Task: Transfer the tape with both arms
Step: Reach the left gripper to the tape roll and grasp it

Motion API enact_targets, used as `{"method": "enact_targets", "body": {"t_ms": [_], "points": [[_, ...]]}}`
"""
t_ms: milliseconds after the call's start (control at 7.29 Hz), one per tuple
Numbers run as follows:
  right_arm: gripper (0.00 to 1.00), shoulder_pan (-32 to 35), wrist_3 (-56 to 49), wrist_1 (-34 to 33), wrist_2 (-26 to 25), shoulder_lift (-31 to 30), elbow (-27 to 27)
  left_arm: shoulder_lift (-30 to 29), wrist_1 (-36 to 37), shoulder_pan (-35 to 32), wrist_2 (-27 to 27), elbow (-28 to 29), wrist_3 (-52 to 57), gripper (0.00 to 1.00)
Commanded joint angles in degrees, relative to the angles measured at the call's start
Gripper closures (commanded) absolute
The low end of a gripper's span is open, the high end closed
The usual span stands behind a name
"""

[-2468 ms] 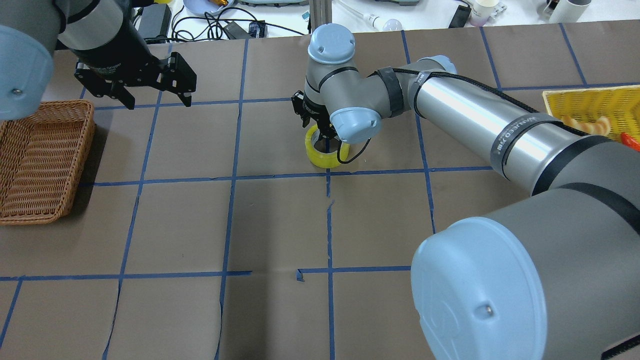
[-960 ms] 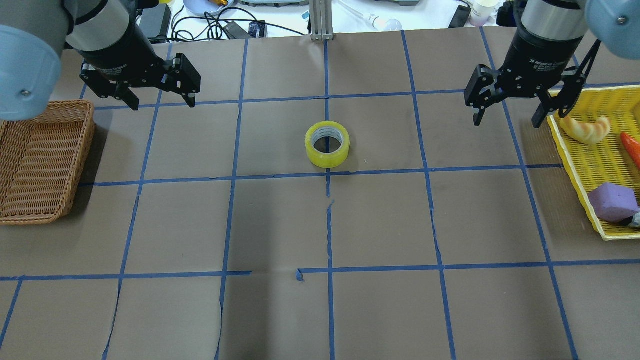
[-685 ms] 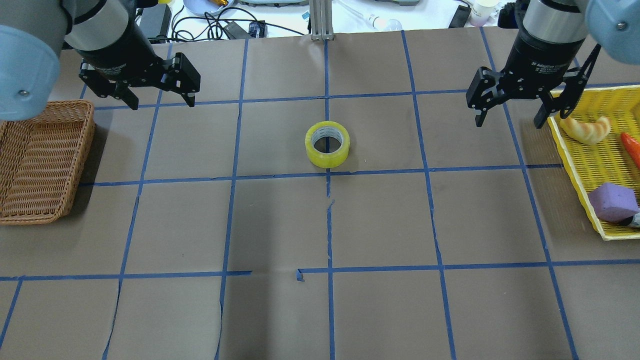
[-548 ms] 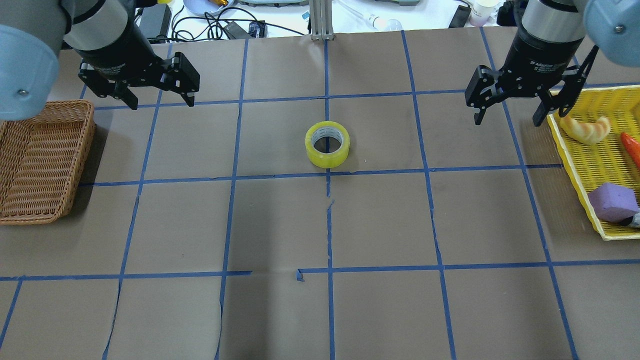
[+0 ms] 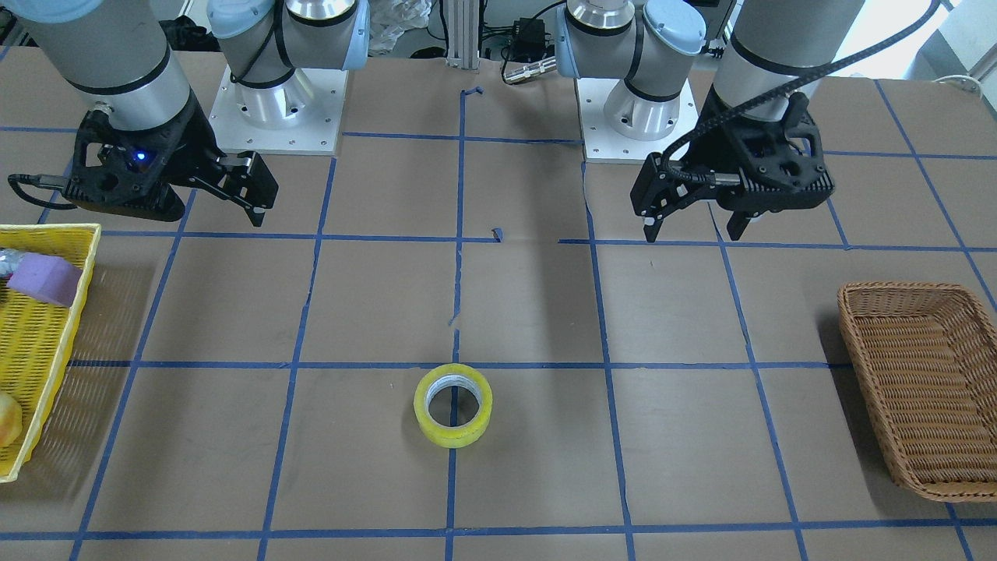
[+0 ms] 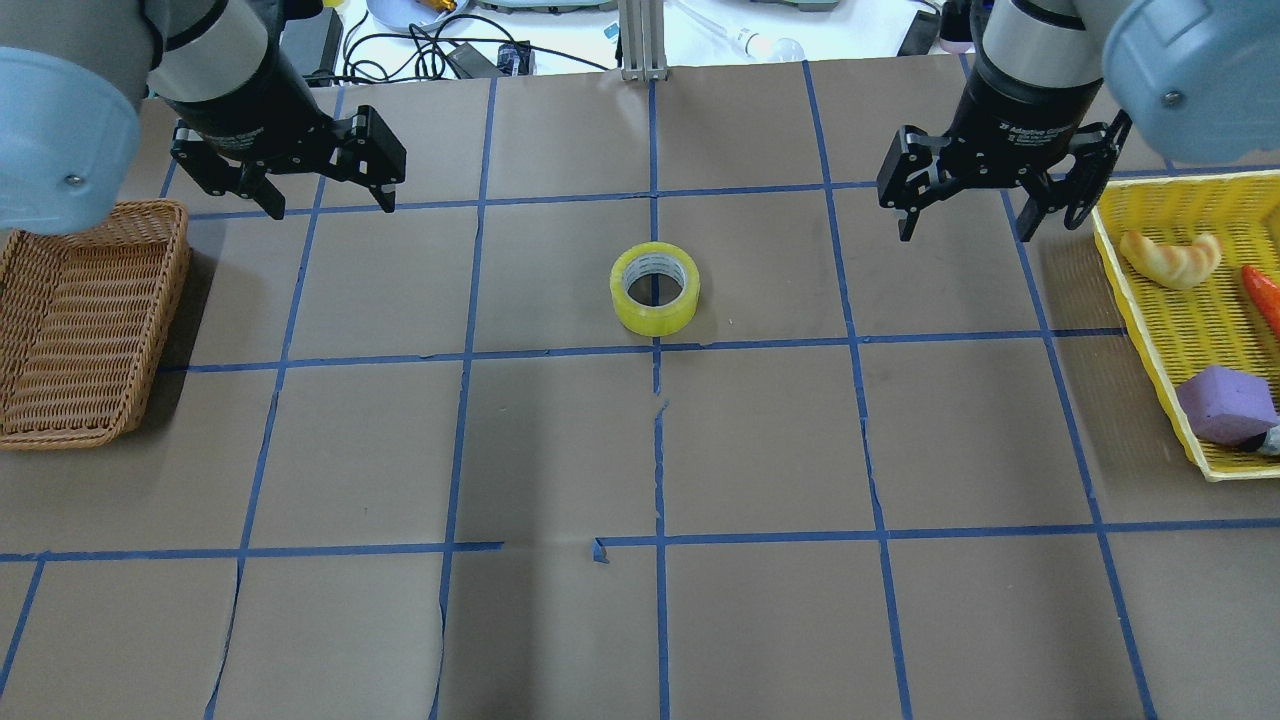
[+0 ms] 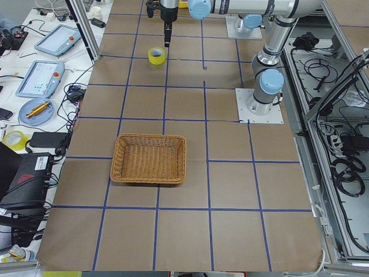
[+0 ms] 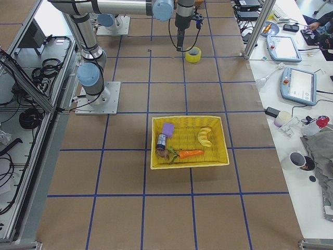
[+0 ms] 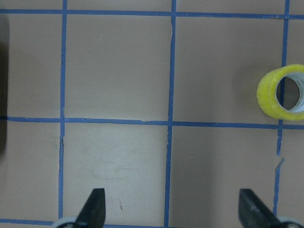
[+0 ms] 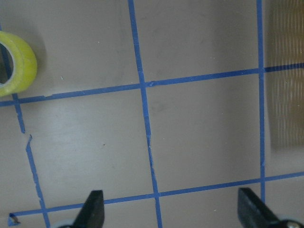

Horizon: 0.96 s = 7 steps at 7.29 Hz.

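The yellow tape roll lies flat on the brown table at the middle, on a blue grid line, and nothing touches it. It also shows in the front view and at the edge of both wrist views. My left gripper is open and empty above the table, far to the tape's left, next to the wicker basket. My right gripper is open and empty, far to the tape's right, by the yellow basket. Both wrist views show spread fingertips with bare table between them.
A brown wicker basket stands at the left edge and holds nothing I can see. A yellow plastic basket at the right edge holds a croissant, a carrot and a purple block. Cables and devices lie beyond the table's far edge.
My right arm drew back from the tape to the right side, then shifted a little left and farther away. My left gripper shifted slightly right. The tape has not moved.
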Motion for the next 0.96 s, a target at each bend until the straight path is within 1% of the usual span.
{"method": "enact_targets", "body": {"t_ms": [0, 137, 274, 411, 548, 685, 823], "points": [[0.0, 0.52, 0.43, -1.34, 3.96, -0.49, -0.02, -7.13, 8.98, -1.62, -9.55, -0.64, -6.96, 0.0], [0.0, 0.52, -2.19, -1.33, 4.06, -0.67, -0.11, -10.82, 13.27, -5.03, -9.34, -0.65, -8.99, 0.0], [0.0, 0.52, -8.04, -0.81, 3.97, -1.28, 0.06, -14.77, 18.54, -8.11, -9.34, -0.65, -13.62, 0.0], [0.0, 0.43, -9.49, -0.72, 3.89, -1.37, 0.07, -19.69, 25.12, -9.53, -9.51, -0.73, -14.37, 0.0], [0.0, 0.43, -9.68, -0.63, 3.89, -1.89, 0.07, -24.17, 29.62, -11.46, -9.16, -0.56, -15.85, 0.0], [0.0, 0.52, -9.34, -0.63, 3.63, -1.81, 0.15, -27.87, 32.01, -13.65, -5.16, -0.3, -16.82, 0.0], [0.0, 0.52, -9.51, -0.72, 3.01, -1.81, 1.2, -30.95, 33.34, -14.55, -3.12, -0.03, -16.83, 0.0]]}}
